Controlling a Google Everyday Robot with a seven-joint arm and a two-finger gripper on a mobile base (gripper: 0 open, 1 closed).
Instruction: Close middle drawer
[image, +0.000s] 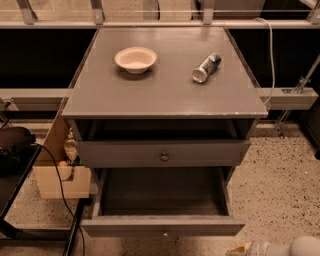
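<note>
The middle drawer of the grey cabinet stands pulled far out. Its low flat front faces me, with a small round knob at the centre, and its inside looks empty. Above it, the taller-fronted top drawer with a bigger knob stands slightly out. The lowest drawer is hidden under the open one. My gripper is at the bottom right edge of the view. It sits low, just right of and below the middle drawer's front right corner, not touching it. The pale arm trails off to the right.
A cream bowl and a metal can lying on its side rest on the cabinet top. An open cardboard box, a black stand and a cable are on the left. Speckled floor is on the right.
</note>
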